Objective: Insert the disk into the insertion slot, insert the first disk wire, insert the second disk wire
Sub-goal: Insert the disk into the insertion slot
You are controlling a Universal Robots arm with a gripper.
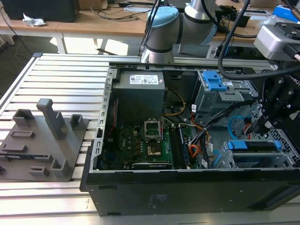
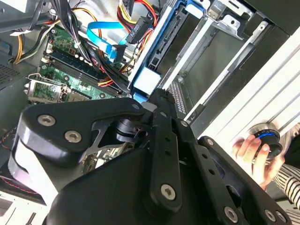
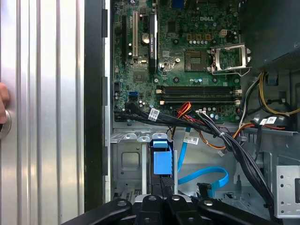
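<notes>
The disk (image 1: 254, 145), in its bright blue caddy, lies inside the insertion slot (image 1: 283, 157), a perforated grey cage at the case's front on the exterior view's right. My gripper (image 1: 262, 125) hangs just over its inner end. In both wrist views the shut gripper (image 3: 167, 180) (image 2: 157, 93) meets the caddy's blue end tab (image 3: 162, 159) (image 2: 149, 78). The second disk wire (image 3: 206, 176) (image 2: 101, 35) loops loose beside the cage, and its dark plug (image 2: 119, 51) hangs free. An orange-red-black bundle with a black plug (image 2: 137, 29), taken as the first disk wire, lies next to it.
The open computer case holds a green motherboard (image 3: 187, 51), a grey power supply (image 1: 139, 96) and black cable bundles (image 3: 234, 145). A grey bay with blue latch tabs (image 1: 213, 82) stands behind. A grey fixture (image 1: 44, 140) sits on the slatted table. A person's hand (image 2: 255, 150) holds a round knob.
</notes>
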